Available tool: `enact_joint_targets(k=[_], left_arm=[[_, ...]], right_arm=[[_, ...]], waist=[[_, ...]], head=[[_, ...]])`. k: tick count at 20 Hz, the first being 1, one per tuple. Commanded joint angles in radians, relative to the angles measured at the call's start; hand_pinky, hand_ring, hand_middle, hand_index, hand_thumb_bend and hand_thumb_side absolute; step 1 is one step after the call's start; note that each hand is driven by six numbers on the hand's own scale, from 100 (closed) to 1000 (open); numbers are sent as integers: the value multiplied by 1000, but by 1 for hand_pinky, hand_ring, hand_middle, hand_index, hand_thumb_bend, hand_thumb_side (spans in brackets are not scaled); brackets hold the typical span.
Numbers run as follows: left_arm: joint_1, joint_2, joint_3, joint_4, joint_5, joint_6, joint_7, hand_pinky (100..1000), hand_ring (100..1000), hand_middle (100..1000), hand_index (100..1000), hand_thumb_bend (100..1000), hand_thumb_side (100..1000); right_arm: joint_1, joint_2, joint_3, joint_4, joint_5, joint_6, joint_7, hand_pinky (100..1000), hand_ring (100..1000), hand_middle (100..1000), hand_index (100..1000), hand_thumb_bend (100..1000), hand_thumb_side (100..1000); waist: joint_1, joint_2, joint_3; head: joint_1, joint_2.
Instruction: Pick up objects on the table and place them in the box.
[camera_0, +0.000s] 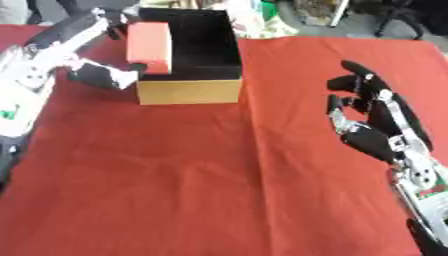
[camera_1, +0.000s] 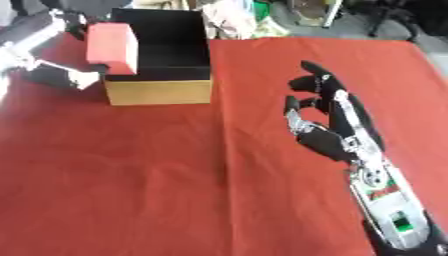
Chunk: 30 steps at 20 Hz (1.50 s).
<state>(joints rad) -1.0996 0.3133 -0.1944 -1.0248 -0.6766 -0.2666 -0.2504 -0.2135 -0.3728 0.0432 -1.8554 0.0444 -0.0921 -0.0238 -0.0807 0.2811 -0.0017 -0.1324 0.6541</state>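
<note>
Held the red block (camera_0: 149, 46) in the left hand (camera_0: 109, 75) over the box (camera_0: 189, 91) at the table's (camera_0: 219, 175) far-left corner; right hand (camera_1: 328, 127) open, well apart.

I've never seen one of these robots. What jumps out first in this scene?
Probably the red block, held by the left hand at the left rim of the black-lined box at the far side of the red tablecloth. Next, the right hand, black and silver, hovers open over the cloth's right side, holding nothing.
</note>
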Motion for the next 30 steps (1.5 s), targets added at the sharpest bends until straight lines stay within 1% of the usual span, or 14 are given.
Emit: enact_joint_targets(k=[1, 5, 6, 8, 12, 17, 20, 22, 23, 24, 25, 26, 28, 30], left_arm=[[-46, -17, 41, 37, -48, 2, 61, 746, 772, 561, 736, 108, 203], [-69, -34, 63, 70, -103, 13, 115, 750, 781, 629, 794, 109, 207], [-71, -36, 66, 77, -116, 16, 122, 755, 794, 676, 828, 107, 214], [-75, -39, 70, 92, -143, 20, 120, 765, 826, 749, 872, 109, 224], [-76, -45, 87, 119, -178, 33, 115, 785, 866, 827, 913, 100, 236], [-71, -43, 98, 128, -169, 52, 107, 823, 988, 989, 988, 100, 240], [-68, -42, 102, 128, -143, 70, 104, 834, 1000, 1000, 1000, 100, 233], [-67, -41, 101, 125, -127, 78, 100, 845, 1000, 1000, 1000, 100, 359], [-67, -40, 101, 123, -121, 79, 101, 850, 1000, 1000, 1000, 112, 443], [-66, -40, 100, 121, -117, 81, 104, 855, 1000, 1000, 1000, 163, 514], [-66, -39, 100, 118, -116, 81, 111, 861, 1000, 1000, 1000, 268, 605], [-66, -38, 98, 115, -119, 80, 120, 863, 1000, 1000, 1000, 341, 653], [-66, -37, 97, 112, -127, 76, 137, 861, 1000, 1000, 1000, 416, 615], [-66, -36, 96, 112, -138, 74, 151, 858, 1000, 1000, 1000, 451, 580]], right_arm=[[-18, -7, 9, -9, -11, -3, 18, 636, 797, 697, 941, 100, 208], [-25, -2, 18, -6, -13, -3, 31, 636, 797, 696, 941, 100, 207], [-26, -2, 18, -5, -13, -3, 32, 636, 797, 696, 941, 100, 207], [-27, -1, 19, -5, -13, -2, 34, 635, 796, 695, 941, 100, 207], [-30, 2, 21, -3, -13, -2, 36, 635, 797, 695, 941, 100, 207], [-28, 3, 20, -2, -12, -2, 37, 635, 797, 695, 941, 100, 207], [-28, 4, 19, -2, -12, -2, 37, 636, 797, 695, 941, 100, 207], [-27, 4, 19, -1, -11, -2, 38, 636, 797, 695, 941, 100, 207], [-27, 4, 18, -1, -11, -2, 37, 636, 797, 695, 941, 100, 207], [-27, 4, 18, 0, -11, -2, 37, 636, 797, 695, 941, 100, 207], [-26, 5, 18, 0, -11, -2, 37, 636, 797, 694, 941, 100, 207], [-26, 6, 17, 0, -11, -2, 37, 636, 797, 694, 941, 100, 207], [-25, 5, 16, 0, -11, -2, 36, 636, 797, 694, 941, 100, 207], [-24, 5, 15, 0, -10, -2, 36, 636, 797, 693, 941, 100, 207]], waist=[[5, -13, -16], [8, -6, -40], [10, -5, -43], [12, -4, -47], [14, -3, -53], [16, -2, -53], [16, -1, -52], [16, -1, -51], [16, -1, -51], [16, -2, -50], [16, -2, -50], [16, -2, -50], [16, -2, -51], [16, -1, -50]], head=[[17, -21], [30, -31], [32, -32], [36, -33], [38, -36], [37, -37], [35, -37], [34, -37], [34, -37], [34, -37], [33, -37], [32, -38], [30, -40], [31, -39]])
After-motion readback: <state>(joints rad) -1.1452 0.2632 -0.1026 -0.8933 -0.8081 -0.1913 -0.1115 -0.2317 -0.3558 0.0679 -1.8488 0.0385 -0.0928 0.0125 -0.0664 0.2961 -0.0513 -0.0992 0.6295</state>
